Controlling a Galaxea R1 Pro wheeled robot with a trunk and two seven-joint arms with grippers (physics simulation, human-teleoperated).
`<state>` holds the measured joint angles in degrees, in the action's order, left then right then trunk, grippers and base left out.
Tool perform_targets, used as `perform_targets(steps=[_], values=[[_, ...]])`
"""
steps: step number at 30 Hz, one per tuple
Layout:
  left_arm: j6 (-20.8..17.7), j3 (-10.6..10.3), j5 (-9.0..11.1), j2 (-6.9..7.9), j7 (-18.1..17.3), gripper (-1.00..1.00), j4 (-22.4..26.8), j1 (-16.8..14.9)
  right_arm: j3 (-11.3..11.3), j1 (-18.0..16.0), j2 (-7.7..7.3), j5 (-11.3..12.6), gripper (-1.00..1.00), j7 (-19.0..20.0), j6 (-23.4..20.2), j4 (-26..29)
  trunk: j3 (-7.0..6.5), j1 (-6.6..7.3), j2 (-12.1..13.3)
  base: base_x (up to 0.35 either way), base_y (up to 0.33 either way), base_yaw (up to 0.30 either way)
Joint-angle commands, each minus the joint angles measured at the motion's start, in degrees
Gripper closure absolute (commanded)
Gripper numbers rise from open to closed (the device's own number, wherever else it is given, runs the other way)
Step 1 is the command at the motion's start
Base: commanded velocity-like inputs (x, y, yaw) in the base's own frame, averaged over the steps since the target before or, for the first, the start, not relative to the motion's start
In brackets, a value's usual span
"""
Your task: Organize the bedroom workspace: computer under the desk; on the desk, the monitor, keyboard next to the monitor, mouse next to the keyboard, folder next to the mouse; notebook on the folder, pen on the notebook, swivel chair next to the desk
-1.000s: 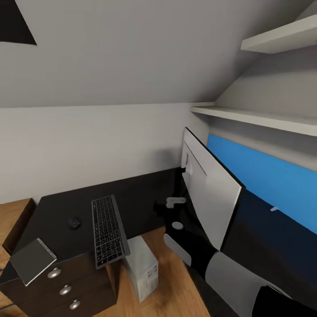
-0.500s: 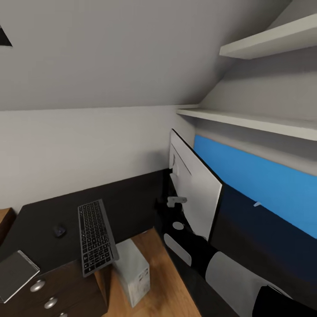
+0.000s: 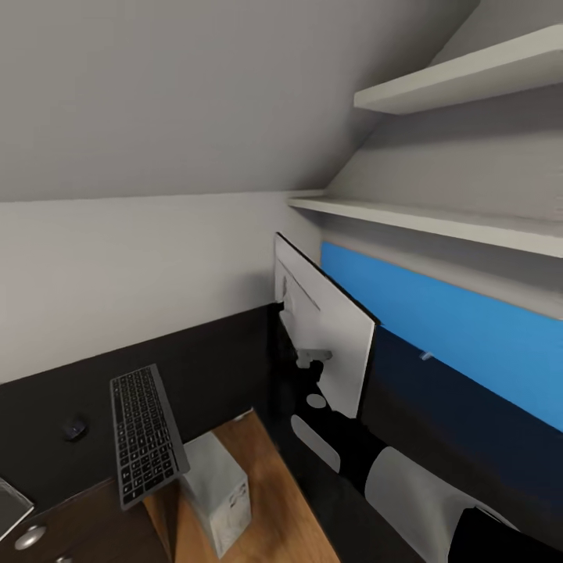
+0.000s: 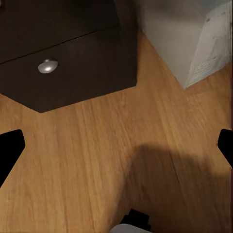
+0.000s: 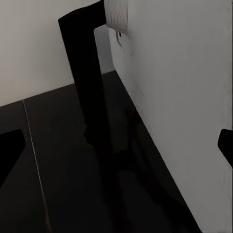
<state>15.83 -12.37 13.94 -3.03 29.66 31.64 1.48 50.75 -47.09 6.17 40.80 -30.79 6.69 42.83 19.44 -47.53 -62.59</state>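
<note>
The view has swung right; the right tool (image 5: 116, 145), fingers spread, hangs just behind the monitor (image 3: 324, 336).

monitor (image 3: 324, 336) back blocks ahead, desk (image 3: 211, 360) perhaps open beside

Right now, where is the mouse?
In the head view the mouse sits on the desk at lower left, just left of the keyboard, apart from it.

Count: 1 monitor (image 3: 324, 328), 1 keyboard (image 3: 146, 435), 1 mouse (image 3: 74, 428), 1 computer (image 3: 216, 493), 2 wall shelves (image 3: 438, 223), 1 worktop (image 3: 195, 367).
</note>
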Motion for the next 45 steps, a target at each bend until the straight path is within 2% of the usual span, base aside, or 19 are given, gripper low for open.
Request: perform_targets(steps=[1, 22, 45], values=[[0.25, -0.37, 0.59, 0.05, 0.31, -1.00, 0.09, 0.01, 0.32, -0.10, -0.02, 0.59, -1.00, -0.35, 0.52, -0.03, 0.00, -0.01, -0.04, 0.000, 0.000, -0.212], [0.34, -0.37, 0.49, 0.04, 0.31, -1.00, 0.09, 0.01, 0.36, -0.10, -0.02, 0.59, -1.00, -0.40, 0.52, 0.04, -1.02, -0.01, -0.04, 0.011, 0.000, -0.215], [0.36, -0.19, 0.76, 0.27, 0.33, -1.00, -0.61, 0.01, 0.49, -0.10, 0.01, 0.55, -1.00, -0.33, 0.52, 0.07, -1.02, -0.01, -0.04, 0.034, 0.000, -0.002]])
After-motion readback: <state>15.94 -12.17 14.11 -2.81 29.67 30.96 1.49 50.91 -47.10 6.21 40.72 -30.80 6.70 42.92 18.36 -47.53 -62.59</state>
